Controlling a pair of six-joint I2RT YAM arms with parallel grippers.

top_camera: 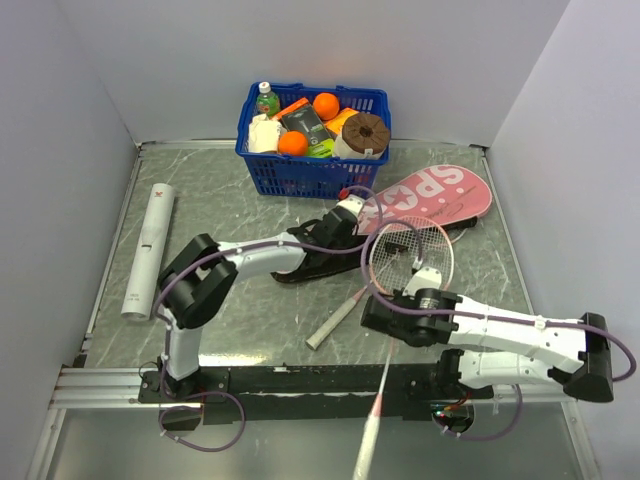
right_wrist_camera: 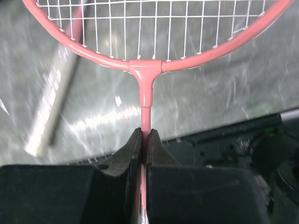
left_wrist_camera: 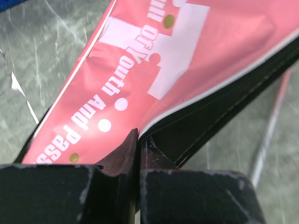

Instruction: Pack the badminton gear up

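The overhead view is bright and even, lit softly from above; only a faint shadow lies on the desk at the foot of the basket. From the left wrist, the print on the pink cover is sharp at centre, while the black jaws at 6 o'clock sink into soft darkness. From the right wrist, the pink racket is crisp, but white glare streaks the desk at 8 o'clock and the loose handle at 9 o'clock is blurred.
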